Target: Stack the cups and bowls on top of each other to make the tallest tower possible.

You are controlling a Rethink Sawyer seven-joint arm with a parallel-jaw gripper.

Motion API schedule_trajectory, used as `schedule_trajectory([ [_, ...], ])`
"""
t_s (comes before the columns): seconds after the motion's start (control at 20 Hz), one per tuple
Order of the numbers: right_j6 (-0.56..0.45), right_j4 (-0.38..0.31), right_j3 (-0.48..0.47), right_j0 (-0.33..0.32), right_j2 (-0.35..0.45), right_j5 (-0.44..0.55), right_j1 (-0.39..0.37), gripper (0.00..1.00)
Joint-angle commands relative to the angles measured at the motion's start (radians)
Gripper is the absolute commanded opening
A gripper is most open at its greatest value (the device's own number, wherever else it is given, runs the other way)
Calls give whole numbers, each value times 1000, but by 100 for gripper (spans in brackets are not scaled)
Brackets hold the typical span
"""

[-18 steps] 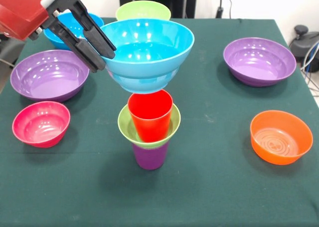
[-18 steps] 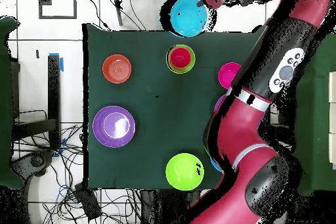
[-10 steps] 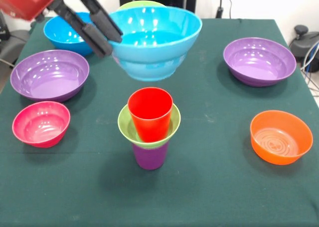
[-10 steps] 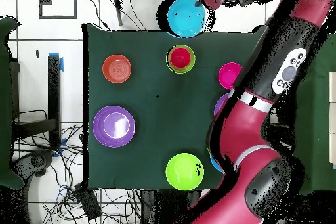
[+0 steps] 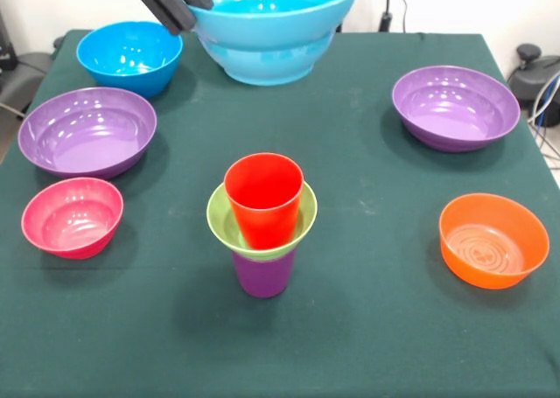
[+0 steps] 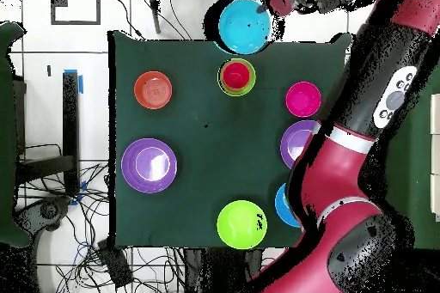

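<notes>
Mid-table, the tower point(image 5: 262, 223): purple, green, red.

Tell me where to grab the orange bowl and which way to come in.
Pinch the rim of the orange bowl from straight above, one finger inside the wall, one outside. It sits upright and open with bare cloth around it, and its sloped, glossy sides would likely slip in a side grasp.

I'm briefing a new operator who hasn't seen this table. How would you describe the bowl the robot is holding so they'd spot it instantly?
Start at the green table and find the tower near its middle, topped by a red cup. Look above it, at the picture's top: the light blue bowl hangs in the air, its rim pinched by the gripper. Every other bowl sits on the cloth or in the tower, and the other blue bowl is darker and smaller.
</notes>
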Motion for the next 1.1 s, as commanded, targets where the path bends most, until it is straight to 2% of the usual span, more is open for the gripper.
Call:
schedule_trajectory([
  [0.05, 196, 40, 25, 14, -227, -51, -19, 0],
  [0.25, 181, 45, -7, 35, -249, -46, -20, 0],
  [0.4, 142, -4, -83, 72, -228, -26, -10, 0],
  [0.6, 114, -46, -131, 92, -201, -22, -3, 0],
  [1.05, 115, -51, -142, 96, -205, -27, 4, 0],
  [1.1, 120, -35, -130, 89, -216, -38, 7, 0],
])
